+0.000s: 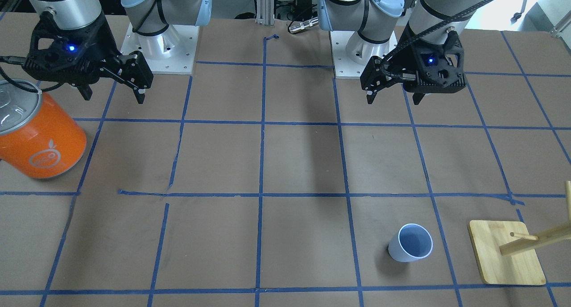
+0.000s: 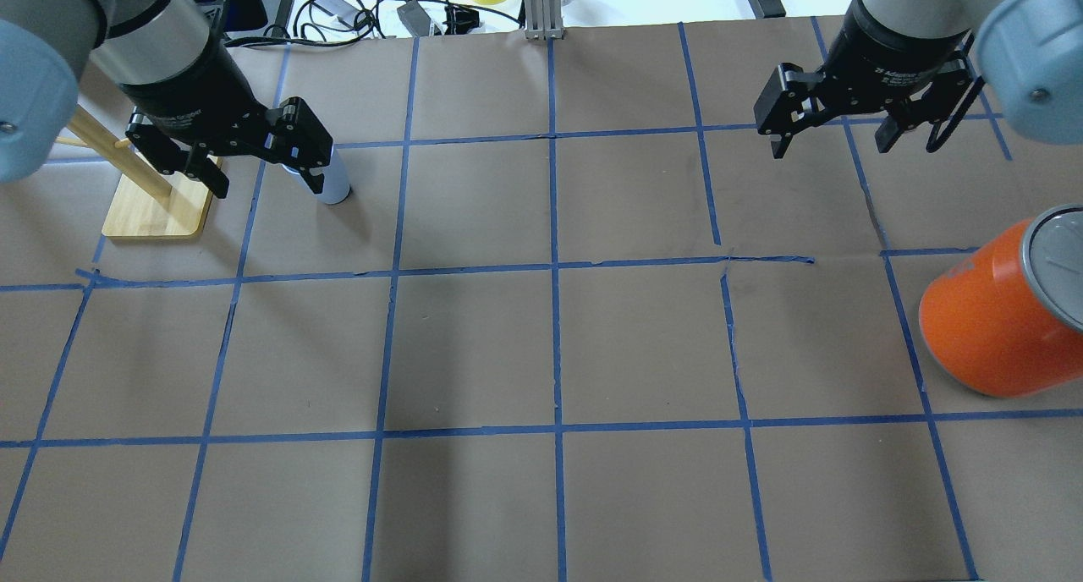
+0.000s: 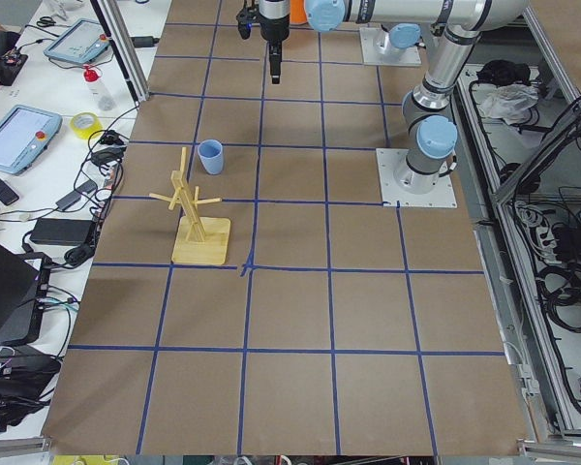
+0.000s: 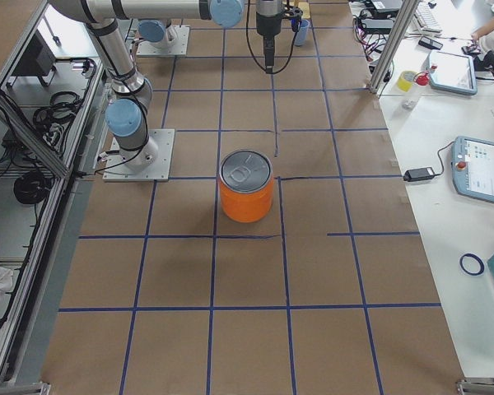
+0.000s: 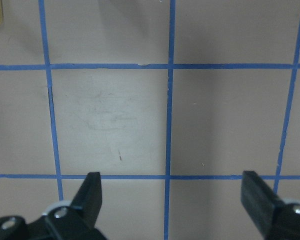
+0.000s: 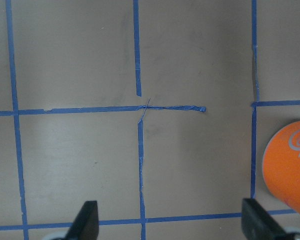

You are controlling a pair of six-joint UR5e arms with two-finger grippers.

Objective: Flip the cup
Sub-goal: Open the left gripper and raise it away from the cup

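Front cam, nearest the operators' edge: cup (image 1: 410, 242) stands mouth up on the brown-paper counter (image 1: 303, 164), bluish inside showing, within one sq of the blue tape grid (image 1: 263, 194). Nothing touches it. Just beside it, toward the robot's L end of the counter, is a wooden peg rack (image 1: 506, 252): flat sq base on the counter, post w/ pegs rising from it. Cup & rack base are near but apart.

Farther in, at the opposite end (robot's R), is a big orange can (image 1: 42, 137) w/ silver lid. It's upright, well apart from the cup.

Farther back, both arms hang above the counter, fingers pointing down.
- **L gripper** (image 1: 393, 99): fingers spread wide, nothing btwn them. Its wrist cam shows only bare counter & tape lines btwn the two fingers (image 5: 92, 192). In the overhead view one L finger overlaps the cup, but the front cam shows the gripper up off the counter & clear of the cup, no contact.
- **R gripper** (image 1: 114, 96): fingers also wide apart, empty. It hangs near the can w/o touching it, & its wrist cam catches the can's orange wall at the frame edge.

Farthest: the two arm bases, bolted on white base plates (image 1: 178, 59) at the counter's back edge.
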